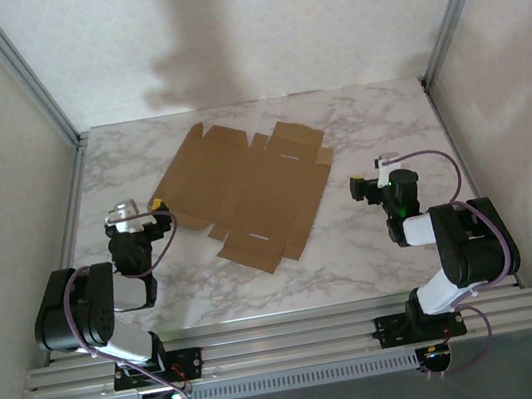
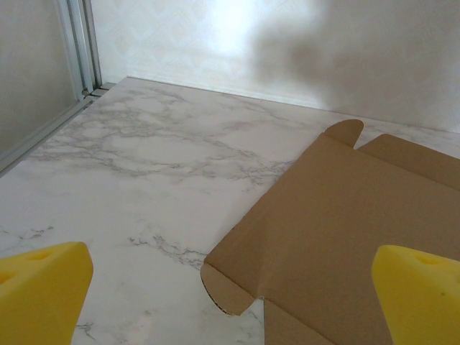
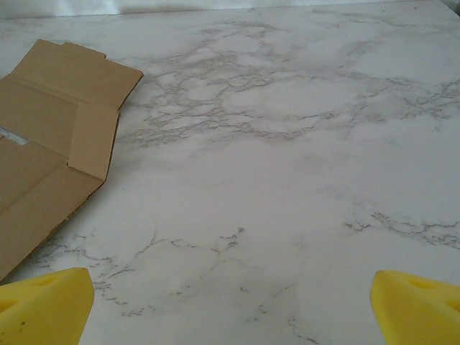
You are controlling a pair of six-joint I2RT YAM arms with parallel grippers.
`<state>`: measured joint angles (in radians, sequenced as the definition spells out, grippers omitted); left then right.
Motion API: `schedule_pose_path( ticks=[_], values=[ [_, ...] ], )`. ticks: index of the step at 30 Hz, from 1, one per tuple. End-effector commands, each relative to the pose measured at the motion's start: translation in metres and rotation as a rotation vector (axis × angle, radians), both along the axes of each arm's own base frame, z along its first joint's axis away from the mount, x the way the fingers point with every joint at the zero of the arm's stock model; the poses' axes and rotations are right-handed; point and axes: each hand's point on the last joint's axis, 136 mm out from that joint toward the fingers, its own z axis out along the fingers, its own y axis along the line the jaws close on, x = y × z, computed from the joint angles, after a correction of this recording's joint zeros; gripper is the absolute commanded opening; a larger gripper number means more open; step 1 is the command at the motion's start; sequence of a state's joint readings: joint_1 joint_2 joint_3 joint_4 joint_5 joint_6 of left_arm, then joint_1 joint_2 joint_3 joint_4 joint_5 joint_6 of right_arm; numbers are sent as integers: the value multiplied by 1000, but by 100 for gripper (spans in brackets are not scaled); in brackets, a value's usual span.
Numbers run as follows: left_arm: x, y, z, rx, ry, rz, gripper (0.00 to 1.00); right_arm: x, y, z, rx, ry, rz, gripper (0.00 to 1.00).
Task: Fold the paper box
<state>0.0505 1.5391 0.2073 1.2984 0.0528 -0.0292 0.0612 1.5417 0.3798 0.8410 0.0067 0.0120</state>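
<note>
Top external has the box (image 1: 245, 195) lying flat and unfolded on the table (image 1: 385, 120), turned at an angle, a little left of centre, with its flaps spread all round. We see no panel raised, so we judge the folding not yet begun: the step in hand is the approach.

Our left gripper (image 1: 147, 214) hangs just beside the box's left corner, apart from it. Our right gripper (image 1: 363, 185) stands near the box's right edge, with bare marble between. Both have their jaws spread wide and hold nothing.

In the left wrist view the yellow pads (image 2: 43, 287) sit at the two bottom corners. The box's near corner and a rounded tab (image 2: 223, 291) lie between and ahead of them. In the right wrist view the pads (image 3: 43, 302) frame bare table, and the box (image 3: 43, 144) lies off to the left.

We think the next move calls for getting a fingertip under an edge of a thin sheet that lies flush on a smooth top. The left gripper is the better placed, with that corner right in front of it. The sheet may well slide when pushed, so we would have the right gripper come across and press a panel down while the left lifts a flap along its crease.
</note>
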Motion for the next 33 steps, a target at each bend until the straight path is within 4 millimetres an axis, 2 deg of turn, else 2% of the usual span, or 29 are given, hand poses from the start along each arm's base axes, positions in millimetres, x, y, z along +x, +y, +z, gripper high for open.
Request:
schedule_pose_path(
  ticks=[1,11,15,16,19,22,23,26,30,33],
  values=[
    [2,7,7,-6,-24,29,99,5,-6,5,-5,-12,-28,99],
    [1,7,10,2,-31,32,99,5,-4,8,-5,-17,-18,99],
    [9,3,27,25,2,42,99,-1,-3,25,-8,4,-8,99],
    [9,1,35,32,5,47,99,4,-3,44,-11,-24,-13,99],
    [9,-7,62,-4,-3,68,99,-3,-3,71,39,4,-59,99],
    [11,-26,83,-45,17,39,99,-14,14,91,178,70,-46,99],
    [12,-36,89,-63,30,15,99,-18,26,96,229,94,-8,99],
    [14,-59,93,-136,103,-49,99,-33,58,104,345,152,57,99],
    [21,-90,91,-221,202,-167,99,-48,88,99,456,265,67,99],
    [31,-107,86,-272,261,-227,99,-56,121,93,529,357,129,99]
  ],
)
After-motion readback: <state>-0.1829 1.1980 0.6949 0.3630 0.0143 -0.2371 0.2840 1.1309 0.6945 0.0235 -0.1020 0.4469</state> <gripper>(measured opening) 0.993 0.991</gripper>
